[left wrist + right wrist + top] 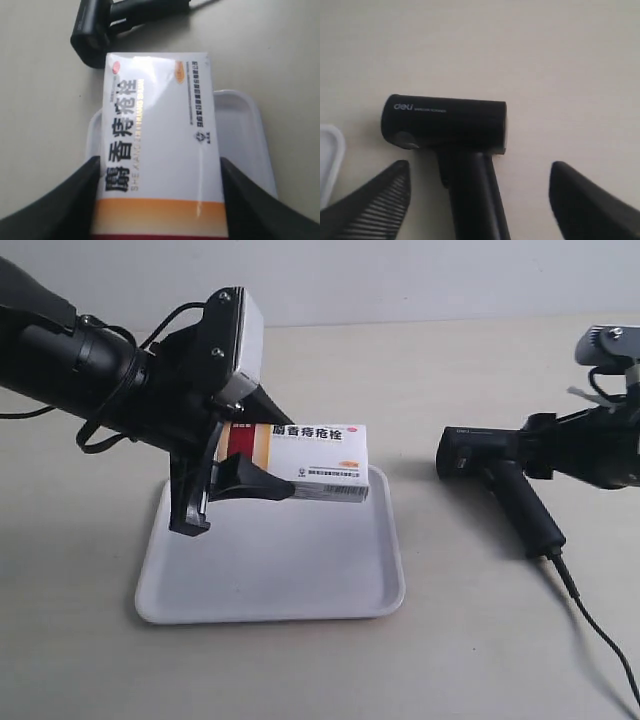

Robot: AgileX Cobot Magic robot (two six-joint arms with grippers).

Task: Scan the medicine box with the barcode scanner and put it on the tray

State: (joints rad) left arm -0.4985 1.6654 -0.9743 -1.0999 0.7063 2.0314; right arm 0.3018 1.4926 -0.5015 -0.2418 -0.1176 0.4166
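The left gripper [158, 165] grips the medicine box [157, 110] between its fingers, with the tray [245, 130] below it. The right gripper [480, 170] stands spread wide, the scanner [445, 122] lying on the table beyond its fingertips.

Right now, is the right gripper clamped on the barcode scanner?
No: the right gripper is open, with bare table showing between each finger and the handle of the barcode scanner.

Exterior view: barcode [335, 493] on medicine box [318, 455] too small to read; cable [598, 633] of barcode scanner [495, 475] exits frame.
Left wrist view: box's striped end cropped, fine print illegible.
Right wrist view: scanner handle cropped; only a corner of tray [330, 160] shows.
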